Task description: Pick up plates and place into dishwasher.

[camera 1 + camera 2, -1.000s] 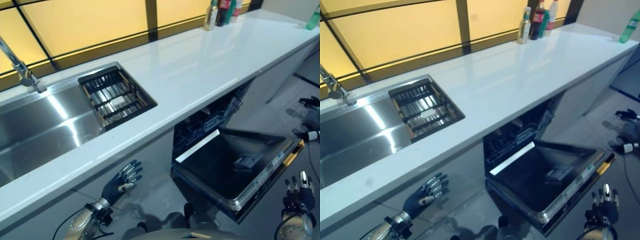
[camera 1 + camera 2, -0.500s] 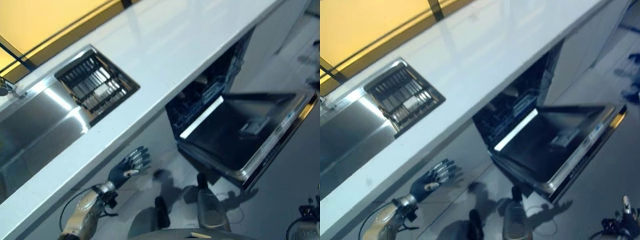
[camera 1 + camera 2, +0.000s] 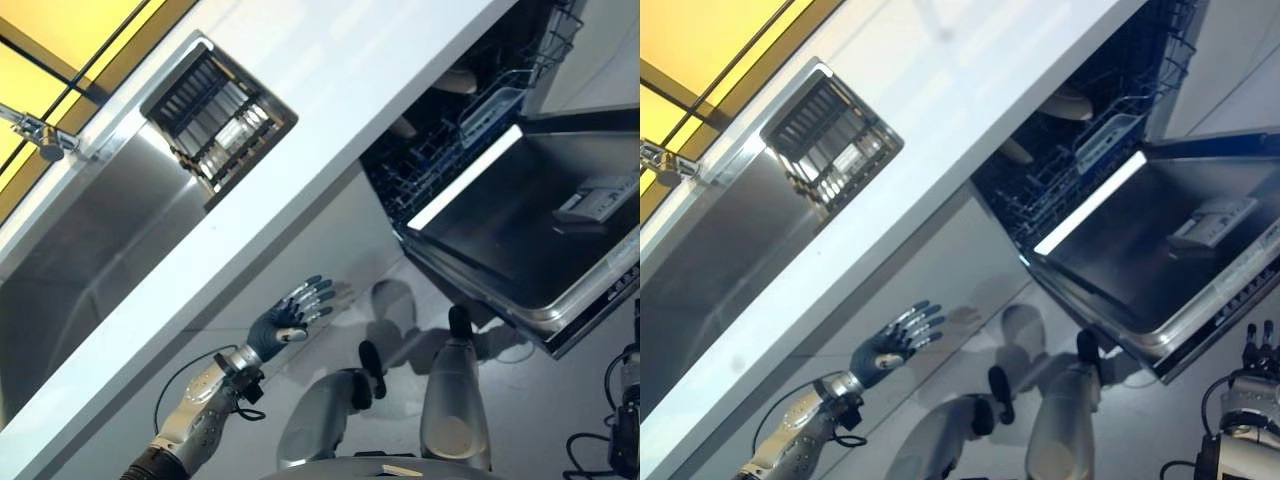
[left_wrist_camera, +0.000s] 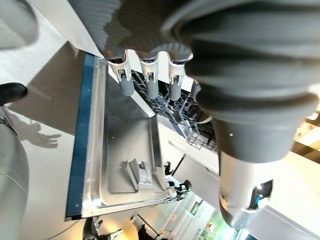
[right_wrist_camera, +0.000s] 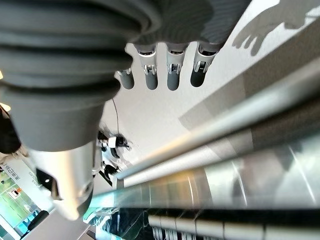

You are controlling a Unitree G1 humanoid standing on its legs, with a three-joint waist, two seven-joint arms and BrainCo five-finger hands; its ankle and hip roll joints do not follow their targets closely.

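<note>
Plates (image 3: 1072, 103) sit half-hidden under counter (image 3: 330, 60), inside dishwasher (image 3: 500, 150).

- table (image 3: 330, 60) is plain glossy white
- sink (image 3: 100, 250) brushed silver steel
- dishwasher (image 3: 520, 215) door grey inside, racks dark blue
- window (image 3: 40, 40) panels glow yellow

A long white bench (image 3: 330, 80) runs slantwise across the room, with a steel sink (image 3: 90, 250) sunk into it and a tap (image 3: 40, 135) at its far edge. A dark slatted rack (image 3: 215, 115) sits in the sink's end. Behind the bench, window panes (image 3: 40, 60) glow yellow (split by dark bars). The floor (image 3: 330, 330) below is pale grey and glossy.
</note>
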